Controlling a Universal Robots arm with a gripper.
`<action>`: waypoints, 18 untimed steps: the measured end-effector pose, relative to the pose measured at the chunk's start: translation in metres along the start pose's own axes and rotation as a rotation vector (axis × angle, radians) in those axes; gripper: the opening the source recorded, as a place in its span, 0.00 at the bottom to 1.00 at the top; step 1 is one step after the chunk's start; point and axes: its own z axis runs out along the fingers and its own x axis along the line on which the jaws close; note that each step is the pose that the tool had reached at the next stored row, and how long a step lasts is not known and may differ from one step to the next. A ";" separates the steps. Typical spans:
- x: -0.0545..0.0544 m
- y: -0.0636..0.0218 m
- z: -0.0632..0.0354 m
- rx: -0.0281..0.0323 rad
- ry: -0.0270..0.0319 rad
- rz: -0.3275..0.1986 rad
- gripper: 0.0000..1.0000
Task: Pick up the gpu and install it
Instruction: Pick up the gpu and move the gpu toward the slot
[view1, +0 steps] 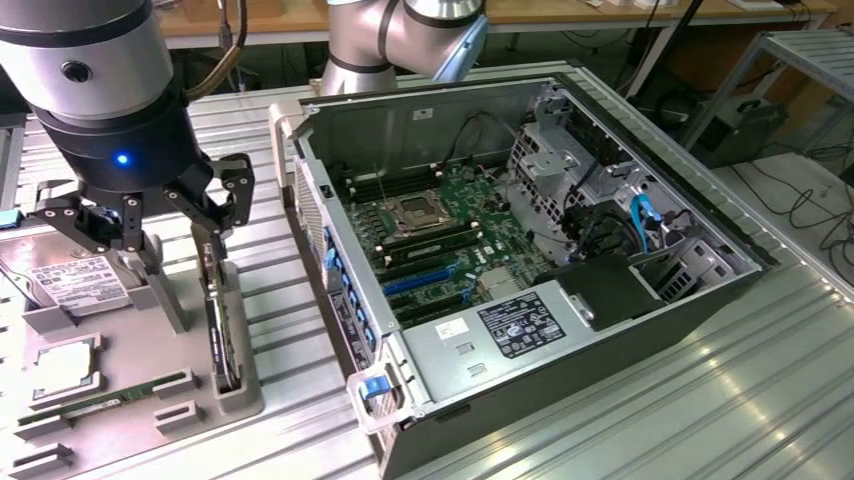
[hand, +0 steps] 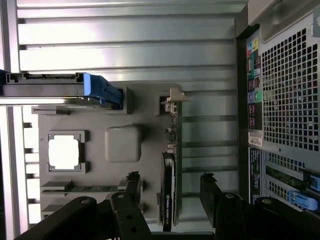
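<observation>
Evenly, end effector (hand: 170, 178) wide open, straddling upright gpu (hand: 168, 202), gaps beside both faces.

Exterior high, oblique; wrist downward over tray (hand: 150, 116)

The thin green gpu card with a black fan shroud (view1: 216, 325) stands edge-on, its lower edge hidden in a slot of the grey moulded holder tray (view1: 134, 345). The silver boxy hard drive (view1: 60, 285) is cut off at the exterior view's left edge. The print on the black power-supply label (view1: 527, 325) is too small to read.
</observation>
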 end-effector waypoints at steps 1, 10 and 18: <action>0.000 -0.0011 0.0008 -0.0002 -0.0001 -0.001 0.60; 0.000 -0.0093 0.0073 -0.0004 0.0000 -0.006 0.60; 0.000 -0.0127 0.0131 -0.0004 0.0002 -0.009 0.60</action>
